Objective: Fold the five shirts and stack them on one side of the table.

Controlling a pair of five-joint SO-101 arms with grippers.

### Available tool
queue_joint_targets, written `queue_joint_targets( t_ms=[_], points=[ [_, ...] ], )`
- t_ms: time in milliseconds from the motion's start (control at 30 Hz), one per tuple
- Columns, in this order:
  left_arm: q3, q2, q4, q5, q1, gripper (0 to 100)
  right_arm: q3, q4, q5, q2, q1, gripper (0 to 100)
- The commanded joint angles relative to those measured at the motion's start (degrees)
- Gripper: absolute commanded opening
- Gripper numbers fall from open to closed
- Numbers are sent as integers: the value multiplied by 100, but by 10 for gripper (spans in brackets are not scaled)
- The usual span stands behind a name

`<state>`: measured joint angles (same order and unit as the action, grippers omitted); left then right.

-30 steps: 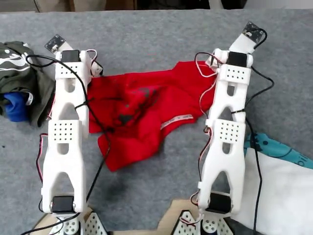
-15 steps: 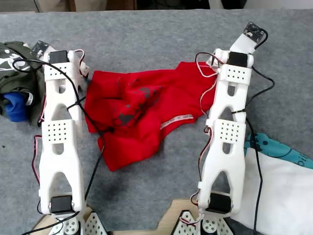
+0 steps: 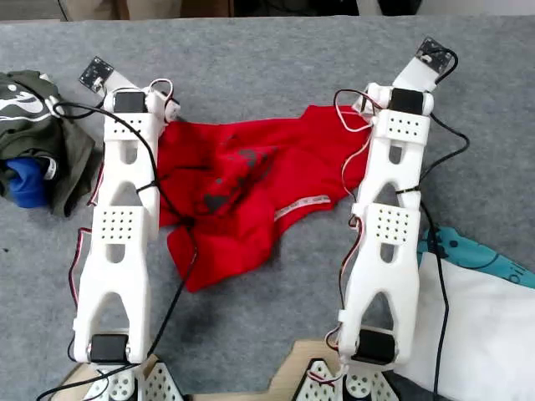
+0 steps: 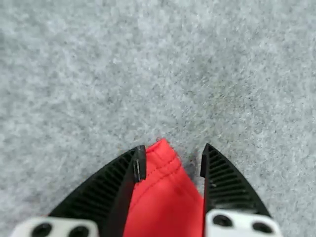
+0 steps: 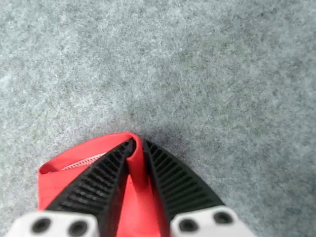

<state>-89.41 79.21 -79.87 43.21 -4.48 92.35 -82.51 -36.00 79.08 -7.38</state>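
Note:
A crumpled red shirt (image 3: pixel 251 192) lies across the middle of the grey table (image 3: pixel 267 58), with a dark print on it. My left gripper (image 4: pixel 173 148) is at the shirt's far left corner, with the red cloth (image 4: pixel 165 197) lying flat between its black fingers (image 4: pixel 123 173), part open around it. My right gripper (image 5: pixel 137 143) is at the far right corner and is shut tight on a fold of red cloth (image 5: pixel 74 163). In the high view both white arms stretch away from the near edge, one along each side of the shirt.
A heap of dark green and blue shirts (image 3: pixel 33 142) sits at the table's left edge. A white shirt (image 3: pixel 485 334) over a teal one (image 3: pixel 468 251) lies at the near right. Bare grey felt stretches beyond the red shirt.
My left arm swung left and then back to the right. The right arm has stayed still.

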Motion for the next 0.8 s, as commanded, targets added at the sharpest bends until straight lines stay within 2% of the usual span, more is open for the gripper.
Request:
queue_joint_targets(
  t_ms=[0,333,567,767],
  points=[
    [0,-127,-185,26,35,200,286,114,-18,-57,-84,5],
    [0,-145,-1090,35,141,193,286,114,-18,-57,-84,5],
    [18,-145,-1160,-18,255,61,286,114,-18,-57,-84,5],
    [9,-145,-1160,-105,308,18,286,114,-18,-57,-84,5]
  ],
)
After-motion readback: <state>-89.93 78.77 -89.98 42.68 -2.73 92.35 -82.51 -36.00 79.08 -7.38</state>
